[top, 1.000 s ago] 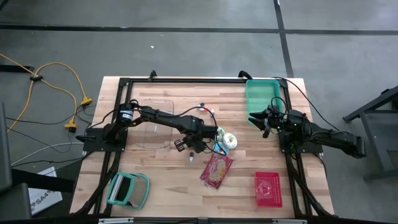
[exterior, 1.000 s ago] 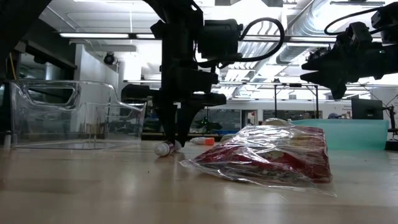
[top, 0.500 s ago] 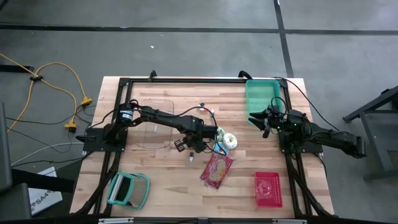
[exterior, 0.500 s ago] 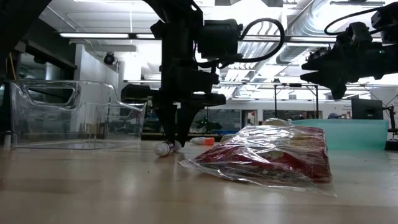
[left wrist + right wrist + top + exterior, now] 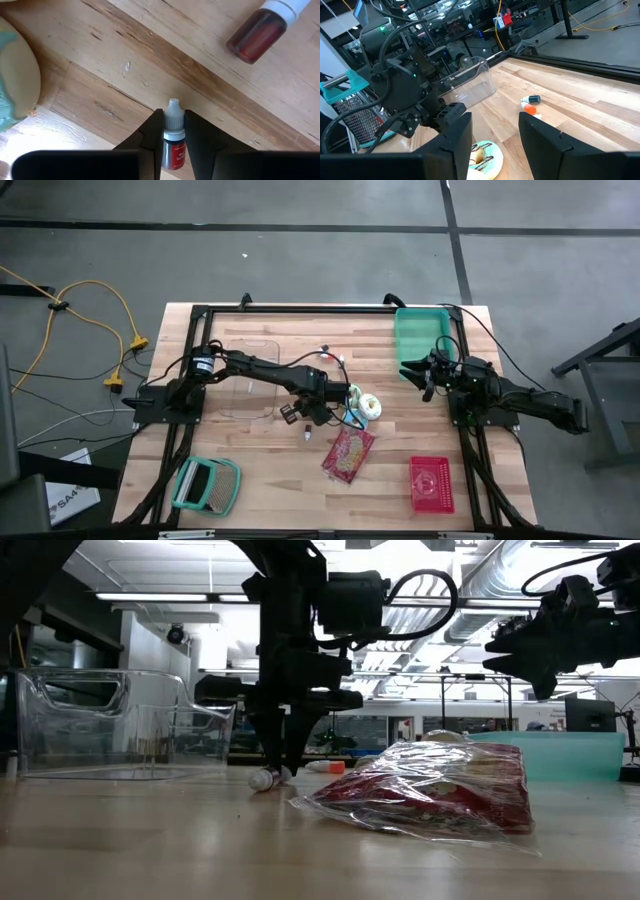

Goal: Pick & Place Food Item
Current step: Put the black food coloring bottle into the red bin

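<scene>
Left claw [image 5: 173,136] clamps flat-lying dropper bottle [image 5: 173,142]

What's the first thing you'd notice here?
Mid-table, the left gripper points straight down with its jaws shut on a small dropper bottle, and a second bottle lies nearby. A shiny red snack bag lies just in front, and a clear plastic bin stands behind the arm.

The table [image 5: 250,480] was pale wood. A teal bin [image 5: 420,335] sat far right, a red container [image 5: 431,483] near right, and a red snack bag [image 5: 348,455] lay mid-table.
</scene>
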Controlling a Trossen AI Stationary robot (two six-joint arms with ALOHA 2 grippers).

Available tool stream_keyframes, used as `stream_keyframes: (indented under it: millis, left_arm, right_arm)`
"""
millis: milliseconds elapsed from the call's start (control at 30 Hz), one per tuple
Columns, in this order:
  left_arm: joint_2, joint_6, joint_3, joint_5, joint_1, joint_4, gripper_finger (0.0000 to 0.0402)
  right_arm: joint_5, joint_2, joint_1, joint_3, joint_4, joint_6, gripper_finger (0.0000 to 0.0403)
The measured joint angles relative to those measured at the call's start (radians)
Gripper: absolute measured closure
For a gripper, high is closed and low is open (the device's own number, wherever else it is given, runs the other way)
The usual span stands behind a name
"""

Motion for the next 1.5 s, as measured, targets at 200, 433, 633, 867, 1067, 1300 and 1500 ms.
stream_keyframes:
  millis: [200, 433, 633, 867, 1067, 1300, 1500]
  left_arm:
    - [0.000, -0.002, -0.001, 0.000, 0.000, 0.000, 0.0325]
    - [0.001, -0.002, -0.002, 0.000, 0.000, 0.000, 0.0289]
    - [0.001, -0.002, -0.015, 0.000, 0.000, 0.007, 0.0284]
    - [0.002, 0.002, -0.016, -0.007, 0.001, 0.018, 0.0286]
    - [0.002, 0.002, -0.016, -0.013, 0.002, 0.019, 0.0326]
    - [0.002, 0.001, -0.016, -0.018, 0.002, 0.018, 0.0349]
    - [0.002, 0.000, -0.016, -0.017, 0.002, 0.018, 0.0348]
  right_arm:
    - [0.000, 0.000, 0.000, 0.000, 0.000, 0.000, 0.0252]
    - [0.000, 0.000, 0.000, 0.000, 0.000, 0.000, 0.0252]
    - [0.000, 0.000, 0.000, 0.000, 0.000, 0.000, 0.0252]
    - [0.000, 0.000, 0.000, 0.000, 0.000, 0.000, 0.0252]
    - [0.000, 0.000, 0.000, 0.000, 0.000, 0.000, 0.0252]
    - [0.000, 0.000, 0.000, 0.000, 0.000, 0.000, 0.0252]
    - [0.000, 0.000, 0.000, 0.000, 0.000, 0.000, 0.0252]
